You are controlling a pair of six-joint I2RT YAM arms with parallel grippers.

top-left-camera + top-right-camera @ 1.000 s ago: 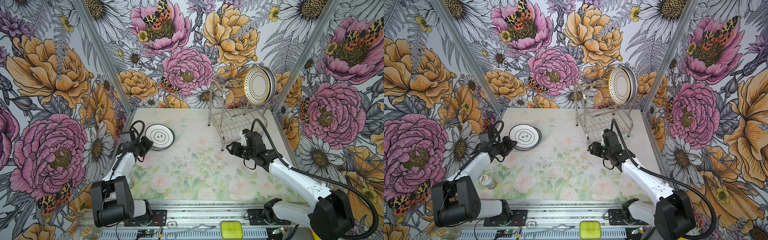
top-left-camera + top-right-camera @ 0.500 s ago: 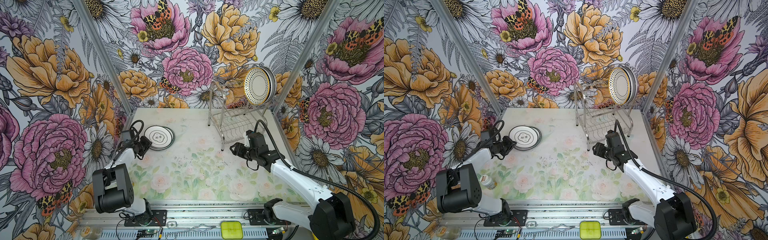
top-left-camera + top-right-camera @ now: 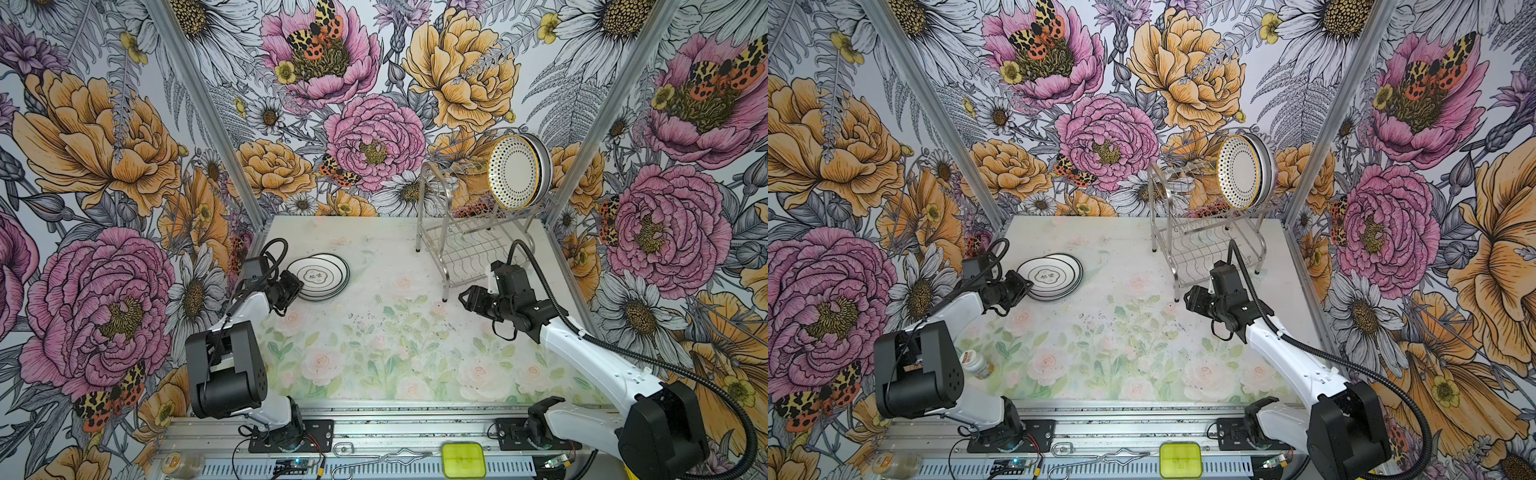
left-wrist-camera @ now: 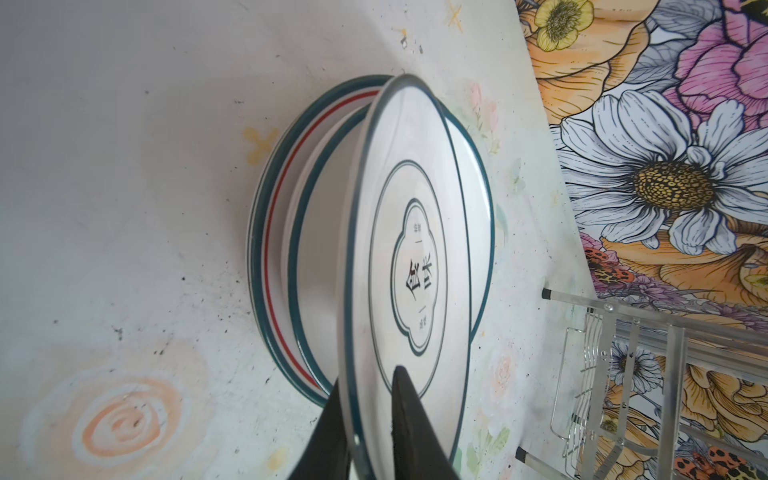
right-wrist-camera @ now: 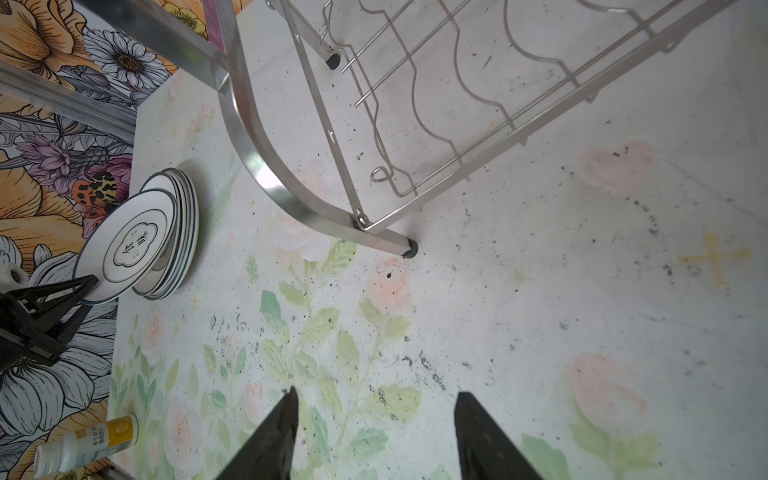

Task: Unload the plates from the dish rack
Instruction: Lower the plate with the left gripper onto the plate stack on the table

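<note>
top plate (image 4: pixel 415 266) tilts on the stack (image 4: pixel 282 232), left gripper (image 4: pixel 368 376) astride its rim, pinching or not we cannot tell; we reckon release comes next. right gripper (image 5: pixel 377 392) gapes empty.

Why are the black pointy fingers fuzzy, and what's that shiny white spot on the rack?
Left wrist view: the left hand and the near rim of the top plate sit close to the lens, so they blur. Right wrist view: the right hand blurs likewise; light glares off the bent bar of the dish rack.
</note>
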